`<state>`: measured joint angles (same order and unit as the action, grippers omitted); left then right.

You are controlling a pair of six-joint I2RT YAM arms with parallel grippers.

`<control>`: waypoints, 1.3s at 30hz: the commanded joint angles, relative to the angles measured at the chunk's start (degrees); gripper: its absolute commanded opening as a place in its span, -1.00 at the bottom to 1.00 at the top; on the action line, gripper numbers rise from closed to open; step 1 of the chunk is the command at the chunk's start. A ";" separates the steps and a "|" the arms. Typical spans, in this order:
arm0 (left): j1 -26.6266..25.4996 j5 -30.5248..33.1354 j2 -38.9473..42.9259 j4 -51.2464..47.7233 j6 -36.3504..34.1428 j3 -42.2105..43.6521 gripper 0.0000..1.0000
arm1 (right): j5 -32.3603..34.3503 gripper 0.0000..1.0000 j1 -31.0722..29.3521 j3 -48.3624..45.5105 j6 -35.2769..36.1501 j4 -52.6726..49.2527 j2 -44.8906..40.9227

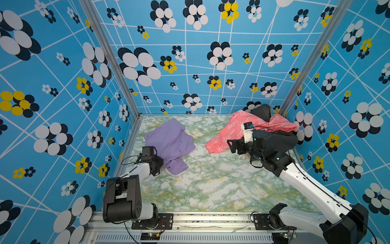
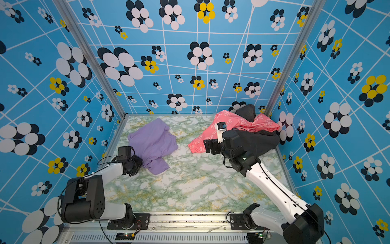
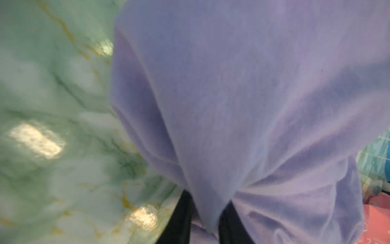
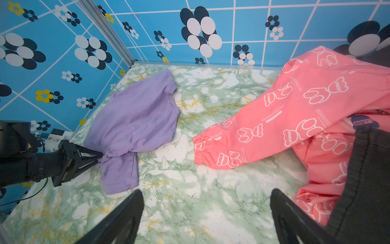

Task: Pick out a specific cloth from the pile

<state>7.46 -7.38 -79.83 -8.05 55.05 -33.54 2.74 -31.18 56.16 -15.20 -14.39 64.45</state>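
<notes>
Green-veined marble counter (image 1: 211, 190) inside blue flowered walls (image 1: 190, 63): the plain lavender-purple soft cloth (image 1: 168, 141) lies crumpled by the left edge, well apart from the pile (image 1: 274, 124) of coral-pink printed jacket and black garments in the far right corner. The left gripper (image 4: 100, 156) pinches the cloth's near edge; the right gripper (image 4: 206, 221) hangs spread wide, empty.
</notes>
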 commanded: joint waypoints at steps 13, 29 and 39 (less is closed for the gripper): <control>1.38 3.83 29.49 -7.47 -29.82 -11.35 0.99 | 0.97 0.92 0.87 -2.39 3.33 2.17 -2.92; 1.29 -14.15 43.68 12.20 -52.10 6.54 0.99 | 11.44 0.98 1.44 -8.61 9.17 6.88 -2.92; 1.09 -6.96 32.79 24.35 -48.78 12.96 0.99 | 18.34 0.99 10.63 -19.53 8.71 17.47 -3.54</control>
<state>8.29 -17.21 -44.82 9.41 4.86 -21.06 17.47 -22.81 38.96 -6.59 -2.28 62.02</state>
